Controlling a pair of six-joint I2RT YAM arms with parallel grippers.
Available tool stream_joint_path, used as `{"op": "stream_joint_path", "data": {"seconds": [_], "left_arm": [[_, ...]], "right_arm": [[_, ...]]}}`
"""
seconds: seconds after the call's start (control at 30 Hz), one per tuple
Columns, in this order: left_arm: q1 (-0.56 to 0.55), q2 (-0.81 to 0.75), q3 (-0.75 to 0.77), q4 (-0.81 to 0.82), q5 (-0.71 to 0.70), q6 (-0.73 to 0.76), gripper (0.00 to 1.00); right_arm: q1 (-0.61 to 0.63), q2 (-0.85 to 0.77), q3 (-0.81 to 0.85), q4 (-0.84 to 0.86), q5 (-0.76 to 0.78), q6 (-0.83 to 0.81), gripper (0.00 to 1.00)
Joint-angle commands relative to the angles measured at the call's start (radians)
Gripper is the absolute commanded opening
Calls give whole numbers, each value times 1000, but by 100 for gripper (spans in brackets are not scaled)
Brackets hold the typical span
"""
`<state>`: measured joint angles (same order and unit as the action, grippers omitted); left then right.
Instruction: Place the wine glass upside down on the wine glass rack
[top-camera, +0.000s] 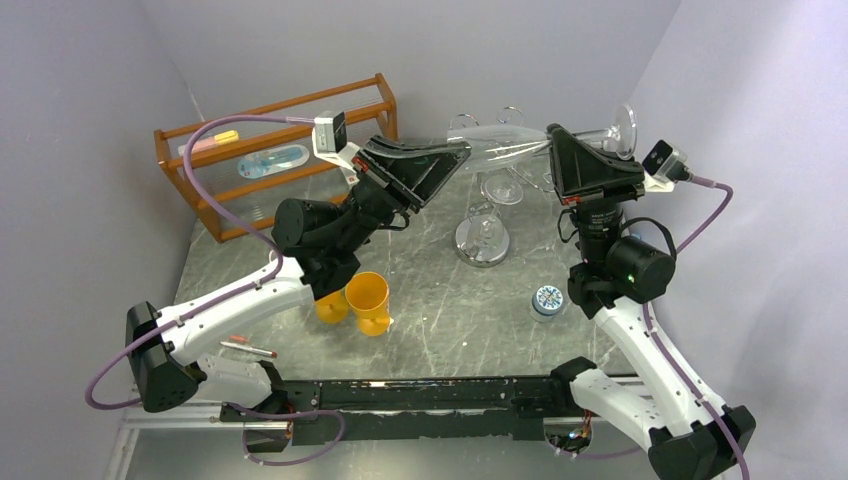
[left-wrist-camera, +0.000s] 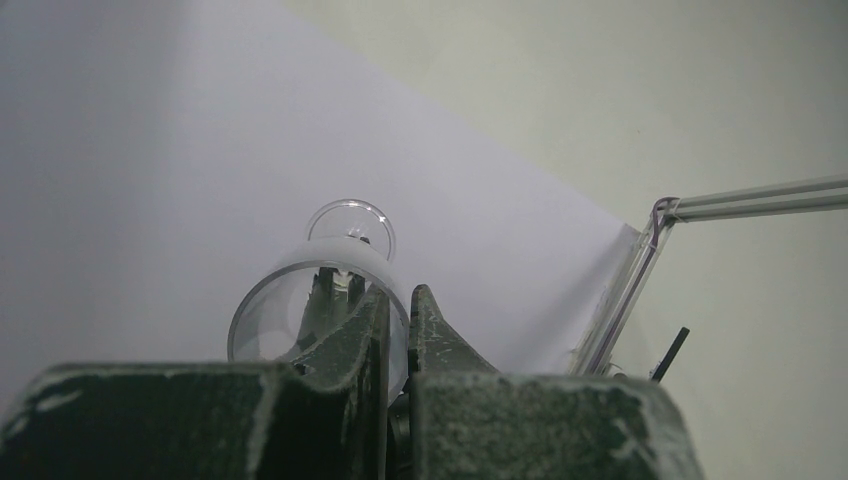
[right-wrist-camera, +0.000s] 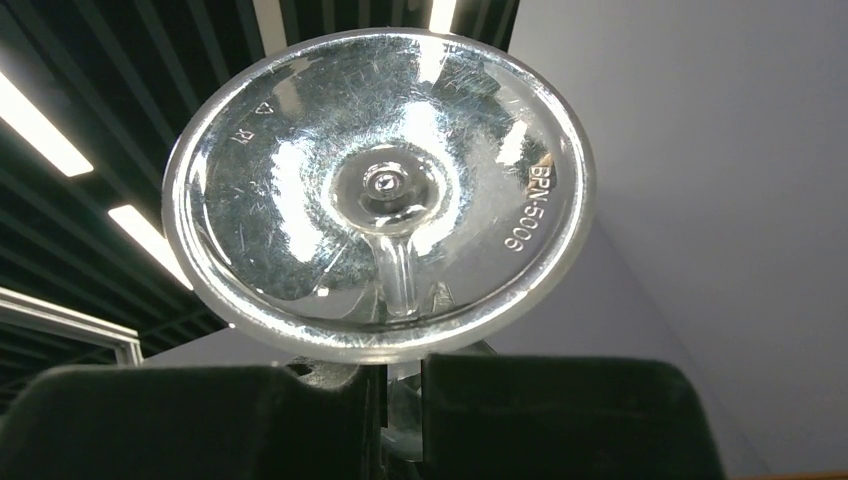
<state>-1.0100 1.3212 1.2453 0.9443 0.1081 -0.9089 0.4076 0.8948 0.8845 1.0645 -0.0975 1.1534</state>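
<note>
The clear wine glass lies on its side in the air between my two grippers, its foot pointing right. My left gripper is shut on the bowl's rim, one finger inside the bowl and one outside. My right gripper is shut on the stem near the bowl, away from the round foot, which fills the right wrist view. The chrome wine glass rack stands on its round base just below and behind the glass, its scroll arms near the back wall.
An orange-brown wooden shelf stands at the back left. Two yellow cups sit under the left arm. A small round tin lies by the right arm and a pen by the left base.
</note>
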Motion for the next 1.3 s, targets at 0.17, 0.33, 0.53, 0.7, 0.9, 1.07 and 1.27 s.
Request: {"op": "stream_joint_path", "data": {"seconds": [0.17, 0.33, 0.53, 0.7, 0.9, 1.07, 1.27], "left_arm": [[-4, -50, -72, 30, -24, 3, 44], [-4, -146, -135, -196, -86, 42, 77], [-4, -242, -62, -627, -106, 220, 86], [-4, -283, -18, -908, -231, 362, 88], [-2, -299, -12, -1075, -333, 447, 87], [0, -308, -35, -1157, -351, 470, 88], [23, -326, -100, -1177, -314, 426, 89]], "right_arm": [[5, -53, 33, -80, 17, -68, 0], [4, -147, 67, -334, 13, -246, 0], [5, -281, 146, -798, 9, -468, 0], [5, -339, 278, -1190, 46, -627, 0], [6, -330, 387, -1495, 171, -760, 0], [6, -332, 386, -1620, 250, -785, 0], [5, -321, 355, -1730, 417, -813, 0]]}}
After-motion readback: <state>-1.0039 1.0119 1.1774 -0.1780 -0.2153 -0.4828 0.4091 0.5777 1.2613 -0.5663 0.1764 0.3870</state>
